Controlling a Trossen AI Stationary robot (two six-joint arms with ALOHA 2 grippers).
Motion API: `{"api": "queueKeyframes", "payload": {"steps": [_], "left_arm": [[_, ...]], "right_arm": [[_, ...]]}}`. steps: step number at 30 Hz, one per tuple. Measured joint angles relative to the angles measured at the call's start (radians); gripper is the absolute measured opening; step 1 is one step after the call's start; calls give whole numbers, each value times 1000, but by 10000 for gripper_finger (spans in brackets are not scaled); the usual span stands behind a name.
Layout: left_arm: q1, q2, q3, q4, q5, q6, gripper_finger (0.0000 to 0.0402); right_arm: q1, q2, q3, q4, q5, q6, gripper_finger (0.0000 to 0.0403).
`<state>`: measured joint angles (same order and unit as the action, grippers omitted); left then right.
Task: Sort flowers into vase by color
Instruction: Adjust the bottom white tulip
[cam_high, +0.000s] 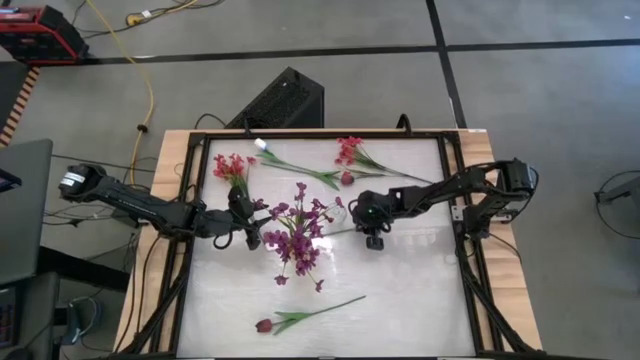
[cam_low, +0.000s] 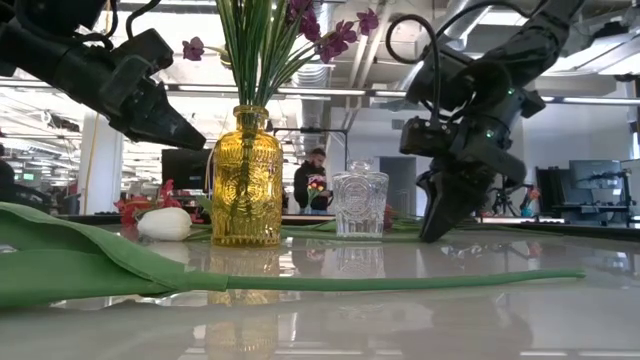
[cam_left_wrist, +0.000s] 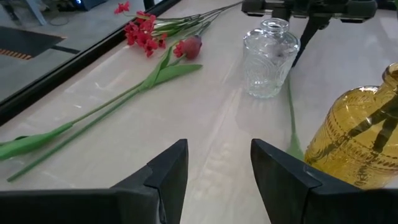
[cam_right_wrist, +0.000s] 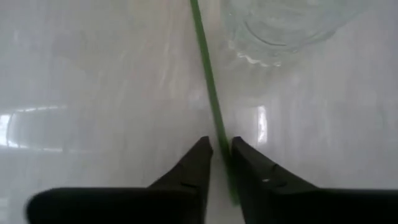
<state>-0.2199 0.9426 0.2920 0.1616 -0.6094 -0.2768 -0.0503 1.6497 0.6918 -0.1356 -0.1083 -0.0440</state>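
While the right gripper pinches a thin green stem low on the surface beside the clear vase | left gripper spread, at 9 o'clock of the yellow vase holding purple flowers | no legible writing

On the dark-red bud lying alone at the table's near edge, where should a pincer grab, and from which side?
Grip the dark-red bud flower on its bare thin stem, beyond the leaves, coming straight down with the fingers across it. It lies flat and apart from everything else, so nothing blocks the top; the bud itself looks soft.
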Motion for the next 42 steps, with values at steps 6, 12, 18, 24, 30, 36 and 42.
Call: {"api": "queueKeyframes", "payload": {"steps": [6,12,18,24,30,36,42], "left_arm": [[0,0,0,-17,0,-20,165],[0,0,0,-64,-1,-74,165],[0,0,0,-70,-4,-85,165],[0,0,0,-71,-7,-84,165],[0,0,0,-69,-29,-76,165],[0,0,0,-70,-31,-76,165],[0,0,0,-70,-31,-76,165]], "right_arm": [[16,0,-1,-1,-8,68,16],[37,-14,-2,-11,-11,74,33],[49,-122,-9,-157,-63,87,17],[48,-245,-9,-290,-45,163,21],[55,-320,-7,-307,-27,186,24],[68,-335,-6,-294,-22,194,22],[72,-333,-5,-294,-21,240,27]]}}
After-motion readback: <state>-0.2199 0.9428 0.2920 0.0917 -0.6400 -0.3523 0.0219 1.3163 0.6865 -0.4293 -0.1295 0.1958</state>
